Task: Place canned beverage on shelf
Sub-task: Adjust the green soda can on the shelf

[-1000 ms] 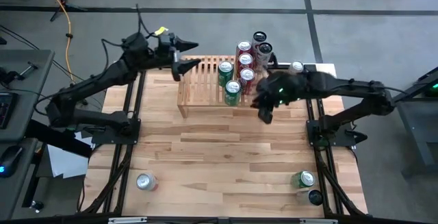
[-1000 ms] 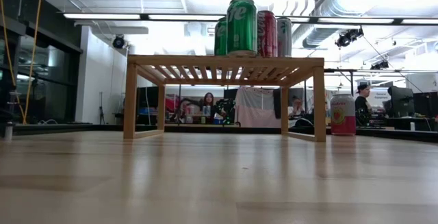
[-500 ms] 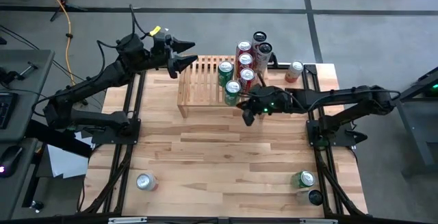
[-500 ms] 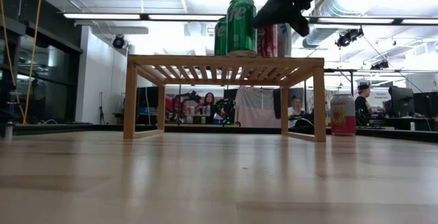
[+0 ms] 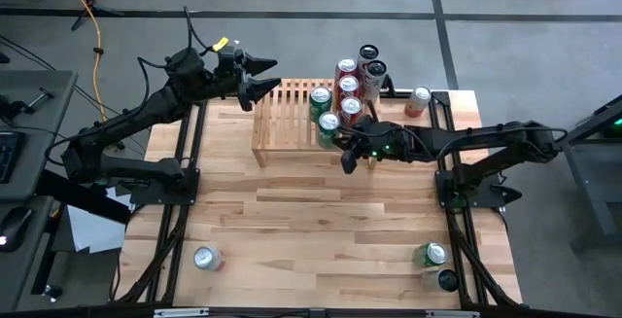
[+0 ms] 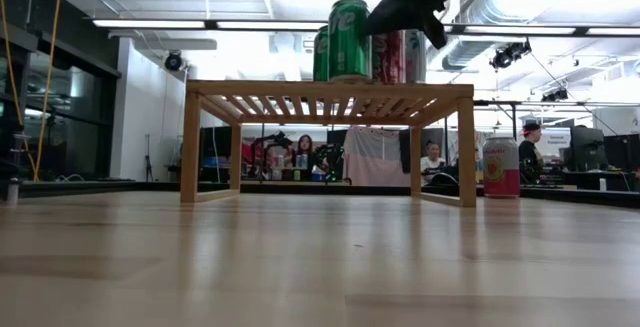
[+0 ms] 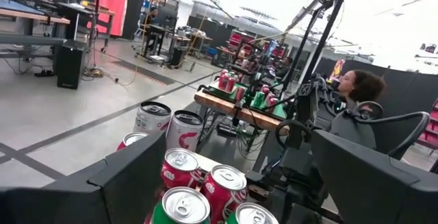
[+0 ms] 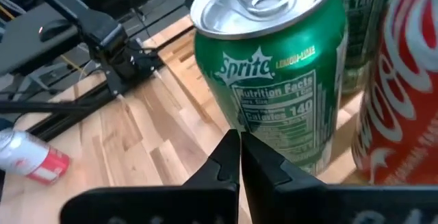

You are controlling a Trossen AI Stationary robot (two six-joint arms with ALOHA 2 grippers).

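On the low light-wood shelf (image 5: 292, 119) with its slatted top, at the far side of the pale wooden worktop (image 5: 311, 230), several drink cans already stand in a tight group at the right end: two green ones and some red ones. The nearest green Sprite can (image 5: 329, 129) stands upright at the front edge of the rack. The right claw (image 5: 346, 157) hangs just beside this can, on its near side, and in the right wrist view its two dark fingers (image 8: 233, 157) are pressed together with nothing between them. The left claw (image 5: 260, 76) waits above the far left corner of the shelf, with its fingers spread wide and empty.

So part of the work seems done. Other cans are not yet on the rack: a red can standing upright at the near left of the worktop, a green can (image 5: 430, 254) at the near right, and a pink can (image 5: 419, 99) standing beside the right end of the shelf. I judge that these remain to be placed.
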